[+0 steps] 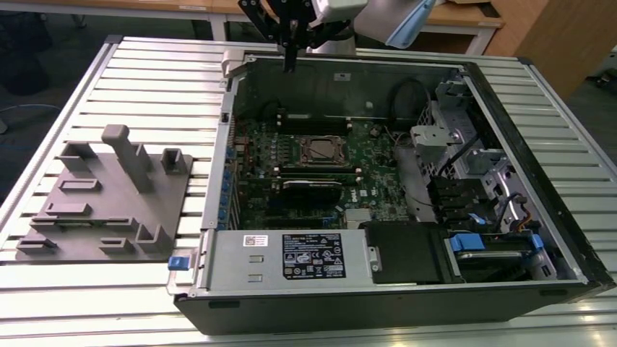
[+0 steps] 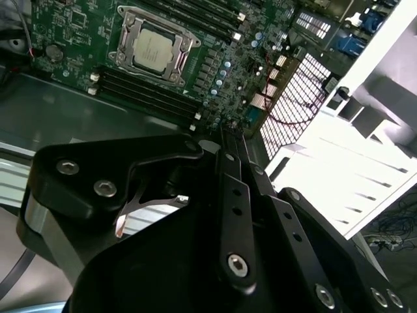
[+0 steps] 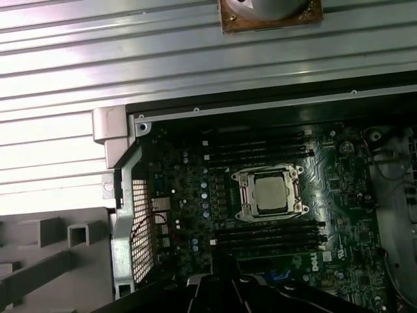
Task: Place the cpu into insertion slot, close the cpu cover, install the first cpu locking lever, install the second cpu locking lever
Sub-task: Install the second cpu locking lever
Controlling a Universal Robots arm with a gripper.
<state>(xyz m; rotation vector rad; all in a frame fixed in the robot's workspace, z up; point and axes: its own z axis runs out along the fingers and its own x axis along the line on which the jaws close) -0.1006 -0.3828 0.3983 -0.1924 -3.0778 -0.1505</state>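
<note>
The black pincer (image 2: pixel 238 153) is seen closed and empty, raised above the open computer case (image 1: pixel 540 144) on the counter (image 1: pixel 154 65). The cpu (image 3: pixel 270 193) is seated in the insertion slot (image 3: pixel 242 195), framed by the cpu cover (image 2: pixel 171 62), on the green motherboard (image 3: pixel 195 215).

My claw (image 2: pixel 229 140) is matte black all over in the second wrist view, built from flat, angular links stacked side by side. Silver round-headed screws dot the links: two on the rounded block at the left of the frame, one in the middle bar near the bottom, several more along the lower right edge. A thin bright metal strip shows in the gap under the left block. In the exterior view, at the top centre of the frame, my arm (image 1: pixel 386 18) wears a pale blue-grey casing above the black claw parts.
</note>
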